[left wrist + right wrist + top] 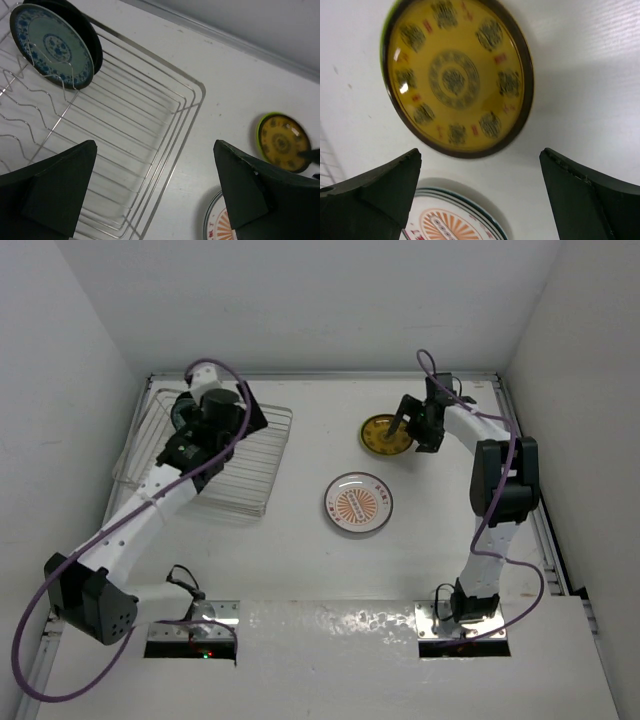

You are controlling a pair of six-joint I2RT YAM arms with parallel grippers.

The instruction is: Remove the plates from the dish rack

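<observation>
The silver wire dish rack [250, 465] sits at the left. In the left wrist view the rack [150, 115] holds a pale plate with blue pattern [52, 45] upright in its tines, with a black plate [89, 35] behind it. My left gripper [215, 425] hovers over the rack, open and empty [160, 195]. A yellow-brown patterned plate [385, 435] lies flat on a lime green one [260, 131]. My right gripper [412, 425] is open and empty [480, 195] just above the yellow-brown plate [455, 75]. A white plate with orange centre [358, 503] lies on the table.
White walls close in the table on the left, back and right. The white plate also shows in the right wrist view [450, 220] and the left wrist view [215, 225]. Purple cables loop off both arms.
</observation>
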